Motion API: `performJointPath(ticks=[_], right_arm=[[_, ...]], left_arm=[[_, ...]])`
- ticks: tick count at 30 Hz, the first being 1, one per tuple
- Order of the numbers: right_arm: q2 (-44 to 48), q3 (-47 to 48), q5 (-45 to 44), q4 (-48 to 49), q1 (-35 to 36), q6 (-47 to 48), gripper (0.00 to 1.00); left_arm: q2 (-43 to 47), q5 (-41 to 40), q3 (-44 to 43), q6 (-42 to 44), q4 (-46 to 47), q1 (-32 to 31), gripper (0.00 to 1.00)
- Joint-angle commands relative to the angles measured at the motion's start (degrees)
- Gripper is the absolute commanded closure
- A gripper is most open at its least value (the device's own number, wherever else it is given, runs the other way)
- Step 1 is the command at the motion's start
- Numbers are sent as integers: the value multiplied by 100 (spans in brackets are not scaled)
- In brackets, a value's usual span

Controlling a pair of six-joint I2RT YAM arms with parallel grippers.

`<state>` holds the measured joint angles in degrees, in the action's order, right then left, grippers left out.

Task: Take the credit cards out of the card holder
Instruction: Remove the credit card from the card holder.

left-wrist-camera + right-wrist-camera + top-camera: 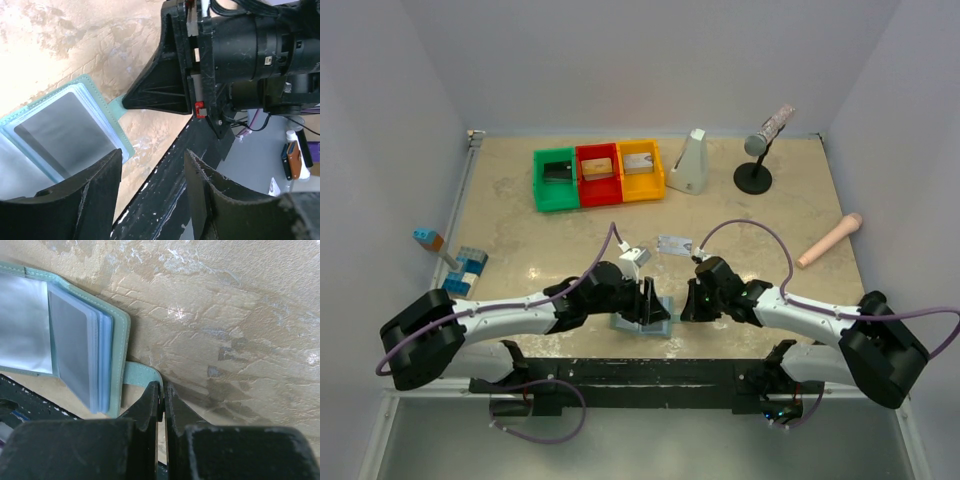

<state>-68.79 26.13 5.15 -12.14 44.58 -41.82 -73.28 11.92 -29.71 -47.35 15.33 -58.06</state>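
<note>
Right end effector: note that its jaws are closed together, with the tips set against the snap tab of the card holder. You cannot tell from either wrist view whether the tab is pinched or only pressed onto the tabletop. Left end effector: observe a moderately wide gap with nothing between the fingers. One finger hangs over the near part of the open card holder, and the other hangs over the dark front edge of the tabletop. You will find the card holder lying open and flat at the near edge of the tabletop, beneath the left end effector, with its pale blue sleeves facing up. A dark grey card sits inside the uppermost clear sleeve. A silver-grey card lies flat on the bare tabletop just beyond the end effectors, apart from the card holder. At the far side, three bins stand in a row: green bin, red bin and orange bin, each with a small item inside.
</note>
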Motion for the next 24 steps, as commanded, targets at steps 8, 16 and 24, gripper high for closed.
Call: performJointPath(ticks=[8, 16, 24], right_arm=[[155, -38, -5, 10, 16, 87, 100], [384, 15, 337, 141, 7, 174, 100], [498, 94, 610, 203, 16, 236, 100]], left_arm=[[577, -946, 185, 183, -522, -30, 43], [464, -1807, -60, 446, -1365, -30, 33], [780, -2809, -333, 235, -2200, -38, 8]])
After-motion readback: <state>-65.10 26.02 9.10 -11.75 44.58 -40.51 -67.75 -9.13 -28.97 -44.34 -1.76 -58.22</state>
